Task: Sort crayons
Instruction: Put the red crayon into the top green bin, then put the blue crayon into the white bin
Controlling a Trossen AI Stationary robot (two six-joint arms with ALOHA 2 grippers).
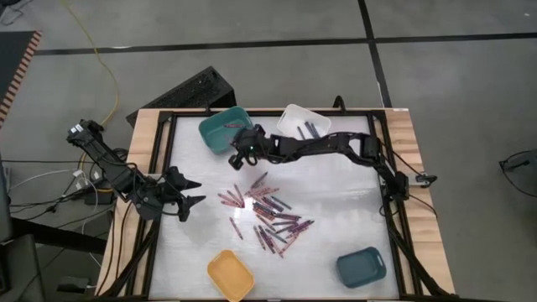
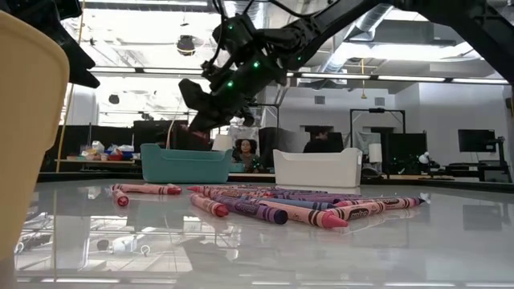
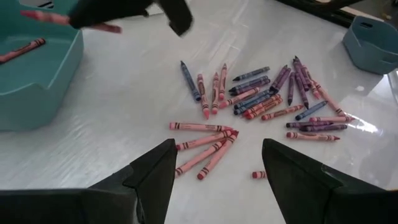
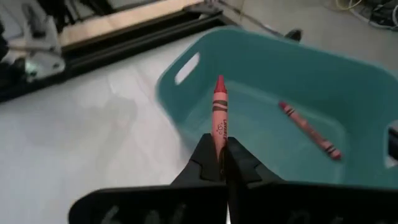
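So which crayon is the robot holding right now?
The red crayon pinched upright in the right gripper's fingers above the teal bin. All the others lie loose, one already inside that bin.

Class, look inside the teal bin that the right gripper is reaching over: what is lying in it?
One red crayon lies on the floor of the teal bin. The right gripper, shut on a second red crayon, covers part of the floor, so anything beneath it cannot be seen.

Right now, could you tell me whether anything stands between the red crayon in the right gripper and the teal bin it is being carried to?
Nothing visible does. The right gripper holds the red crayon above the near rim of the teal bin, whose open floor holds only one other crayon, lying off to one side.
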